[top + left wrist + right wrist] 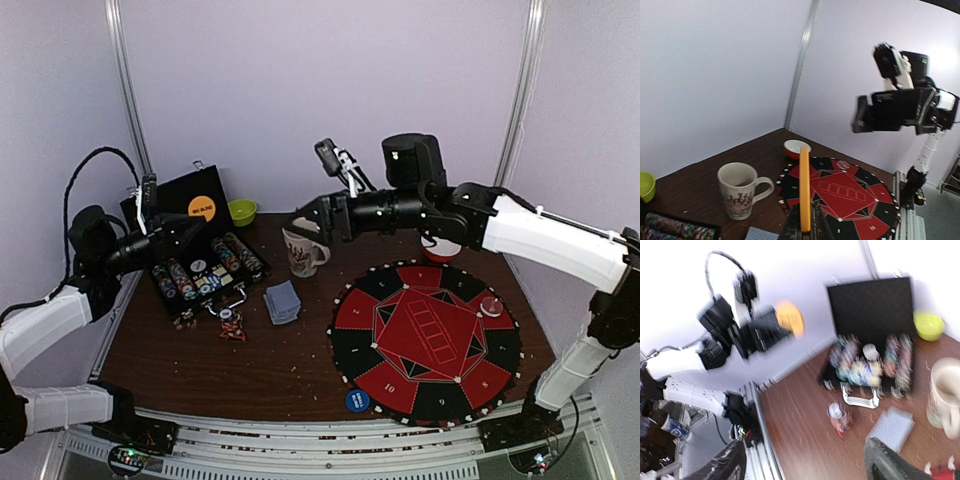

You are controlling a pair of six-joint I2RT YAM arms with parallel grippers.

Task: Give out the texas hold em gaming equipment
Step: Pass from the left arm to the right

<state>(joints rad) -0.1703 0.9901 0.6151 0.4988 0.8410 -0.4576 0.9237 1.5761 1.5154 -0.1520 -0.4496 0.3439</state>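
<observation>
My left gripper (197,222) (805,222) is shut on an orange button disc (202,208) (804,187), held upright in the air over the open chip case (190,200). The disc also shows in the right wrist view (790,319). My right gripper (305,220) (805,462) is open and empty, raised above the mug (303,250). A deck of grey-blue cards (283,300) (892,427) lies on the table. Rows of chips (205,270) (870,367) fill the case. A small chip pile (232,325) lies in front of it. A blue disc (358,401) lies at the edge of the round mat and a clear disc (491,306) lies on it.
The white patterned mug (739,190) stands between the case and the mat. A green bowl (242,211) sits at the back by the case. A red-rimmed bowl (796,148) sits behind the mat, under my right arm. Walls close the back and sides.
</observation>
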